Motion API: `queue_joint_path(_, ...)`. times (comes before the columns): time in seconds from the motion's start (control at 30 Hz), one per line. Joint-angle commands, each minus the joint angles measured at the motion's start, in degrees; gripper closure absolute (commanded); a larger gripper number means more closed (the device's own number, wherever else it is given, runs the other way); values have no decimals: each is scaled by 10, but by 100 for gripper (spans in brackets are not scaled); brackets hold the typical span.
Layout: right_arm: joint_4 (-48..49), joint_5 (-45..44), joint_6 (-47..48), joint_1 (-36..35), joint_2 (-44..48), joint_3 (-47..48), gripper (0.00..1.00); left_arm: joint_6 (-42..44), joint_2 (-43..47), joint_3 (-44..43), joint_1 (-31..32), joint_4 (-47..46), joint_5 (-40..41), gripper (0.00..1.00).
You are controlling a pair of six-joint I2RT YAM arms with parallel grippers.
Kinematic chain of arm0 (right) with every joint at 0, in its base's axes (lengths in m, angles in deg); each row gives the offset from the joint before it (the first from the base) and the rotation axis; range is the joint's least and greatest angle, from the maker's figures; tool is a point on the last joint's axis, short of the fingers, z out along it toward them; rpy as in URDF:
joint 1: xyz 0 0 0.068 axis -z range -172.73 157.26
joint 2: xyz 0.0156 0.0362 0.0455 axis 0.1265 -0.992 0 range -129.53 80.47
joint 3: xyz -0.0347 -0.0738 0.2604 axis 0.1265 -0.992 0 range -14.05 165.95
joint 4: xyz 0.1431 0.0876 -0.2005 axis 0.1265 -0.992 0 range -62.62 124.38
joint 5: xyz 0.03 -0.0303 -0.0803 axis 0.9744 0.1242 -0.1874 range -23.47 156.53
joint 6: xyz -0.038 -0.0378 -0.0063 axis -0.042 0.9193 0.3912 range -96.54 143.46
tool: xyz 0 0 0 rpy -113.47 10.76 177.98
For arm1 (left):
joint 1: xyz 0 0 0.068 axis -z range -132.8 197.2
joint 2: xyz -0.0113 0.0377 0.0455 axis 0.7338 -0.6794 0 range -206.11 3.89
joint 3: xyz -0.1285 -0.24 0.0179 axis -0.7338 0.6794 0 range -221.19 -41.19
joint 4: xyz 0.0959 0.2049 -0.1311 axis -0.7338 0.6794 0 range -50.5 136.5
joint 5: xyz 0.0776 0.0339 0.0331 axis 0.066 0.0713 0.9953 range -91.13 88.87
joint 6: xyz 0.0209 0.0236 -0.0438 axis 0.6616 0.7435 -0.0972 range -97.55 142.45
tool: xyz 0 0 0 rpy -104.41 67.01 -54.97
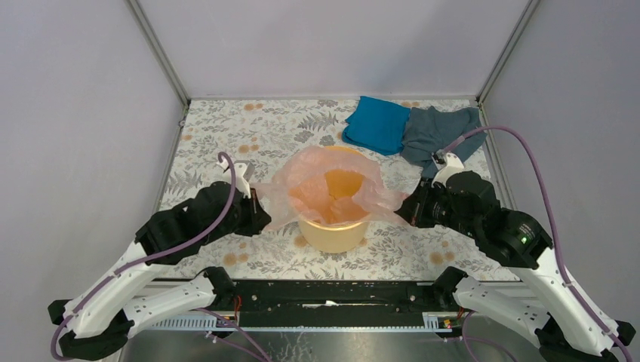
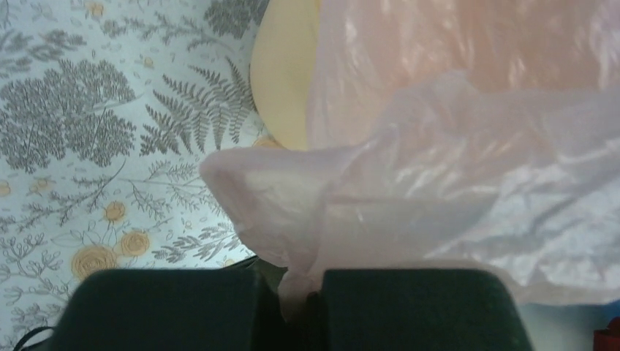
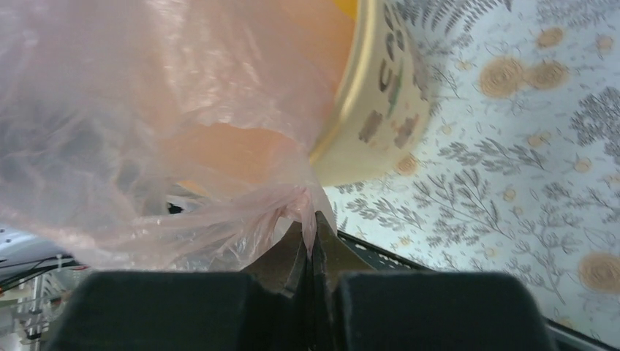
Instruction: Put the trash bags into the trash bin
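Observation:
The yellow-orange trash bin (image 1: pixel 332 234) stands mid-table. The pale-pink translucent trash bag (image 1: pixel 302 188) is spread over its mouth and sags inside. My left gripper (image 1: pixel 259 215) is shut on the bag's left edge, just left of the bin. My right gripper (image 1: pixel 401 210) is shut on the bag's right edge, just right of the bin. In the left wrist view the bag (image 2: pixel 439 190) bunches between the fingers, with the bin (image 2: pixel 285 88) behind it. In the right wrist view the film (image 3: pixel 146 131) is pinched at the fingertips (image 3: pixel 313 238), next to the bin's wall (image 3: pixel 373 110).
A blue cloth (image 1: pixel 376 124) and a grey-blue cloth (image 1: pixel 438 132) lie at the back right of the floral table (image 1: pixel 226 136). Grey walls enclose the table on three sides. The arms' black base rail (image 1: pixel 332 296) runs along the near edge.

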Motion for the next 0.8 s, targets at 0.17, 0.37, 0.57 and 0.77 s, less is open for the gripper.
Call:
queue_joint_path(0.17,-59,-115,0,3,30,-53,95,-27,-1,65,-1,-22,4,100)
queue_joint_path(0.37,-57,-131,7,3,29,-56,96,-17,-9,47,-1,3,24,100)
queue_joint_path(0.57,-75,-132,13,2,30,-52,96,-26,9,49,-1,38,42,100)
queue_joint_path(0.77,-15,-165,8,3,18,-116,95,-30,9,95,-1,-47,40,100)
